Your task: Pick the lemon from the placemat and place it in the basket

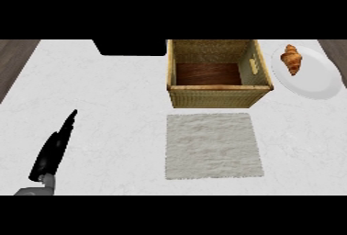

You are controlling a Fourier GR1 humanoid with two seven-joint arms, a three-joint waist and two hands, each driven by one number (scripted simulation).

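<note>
We see a white counter point(102, 101) from above. Our left hand point(53, 149) rests at lower left, fingers straight and pressed together, holding nothing. A pale placemat point(213, 146) lies bare at centre. Just above it stands a wicker basket point(218, 95). No lemon shows. A croissant point(292, 59) sits on a plate point(315, 80) at upper right.

kitchen | white marble counter point(102, 92) | wicker basket point(218, 95) | croissant point(292, 58) on plate point(318, 82)
</note>
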